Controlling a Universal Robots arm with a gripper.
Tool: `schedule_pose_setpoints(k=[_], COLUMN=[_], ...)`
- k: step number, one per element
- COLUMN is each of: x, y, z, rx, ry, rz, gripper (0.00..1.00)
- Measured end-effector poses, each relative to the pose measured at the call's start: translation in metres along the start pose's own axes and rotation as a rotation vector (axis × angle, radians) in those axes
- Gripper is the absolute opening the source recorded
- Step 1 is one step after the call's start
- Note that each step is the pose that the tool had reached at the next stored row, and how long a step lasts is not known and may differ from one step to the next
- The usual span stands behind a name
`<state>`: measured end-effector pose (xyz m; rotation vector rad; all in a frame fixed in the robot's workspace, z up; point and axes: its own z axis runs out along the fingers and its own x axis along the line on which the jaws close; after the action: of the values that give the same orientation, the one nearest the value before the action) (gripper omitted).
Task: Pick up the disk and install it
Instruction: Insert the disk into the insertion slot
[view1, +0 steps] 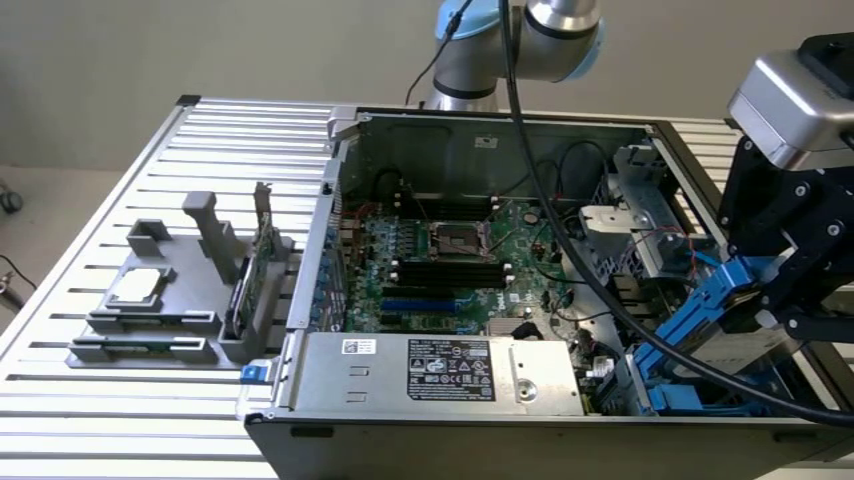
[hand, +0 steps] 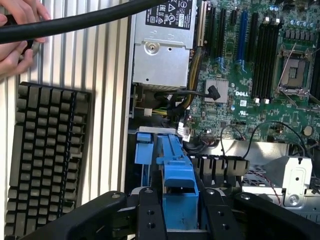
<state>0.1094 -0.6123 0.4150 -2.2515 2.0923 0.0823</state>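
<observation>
We see the gripper (view1: 787, 300) clamped on the blue-railed disk (view1: 727, 335), held tilted over the bay (view1: 674, 395) at a corner of the case (view1: 481, 140). The black cable (hand: 75, 22) sagging beside it could snag, and the tilt could jam the rails on entry.

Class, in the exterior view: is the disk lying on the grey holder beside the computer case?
No, the gripper holds the blue-railed disk at the computer case's opposite side.
</observation>
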Motion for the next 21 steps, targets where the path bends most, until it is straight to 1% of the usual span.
schedule_pose_setpoints(k=[3,4,5,6,14,16,21], x=[0.0,0.0,0.0,0.0,0.0,0.0,0.001], y=[0.0,-0.0001,-0.0001,-0.0001,0.0,0.0,0.0001], z=[0.0,0.0001,0.0001,0.0001,0.0003,0.0028,0.0116], rx=[-0.0002,0.0,-0.0003,-0.0003,-0.0009,-0.0007,0.0035], ry=[0.0,-0.001,-0.0003,-0.0002,-0.0002,-0.0002,0.0002], rz=[-0.002,-0.003,-0.004,-0.004,-0.01,-0.012,-0.026], gripper=[0.33,0.34,0.34,0.4,0.4,0.4,0.4])
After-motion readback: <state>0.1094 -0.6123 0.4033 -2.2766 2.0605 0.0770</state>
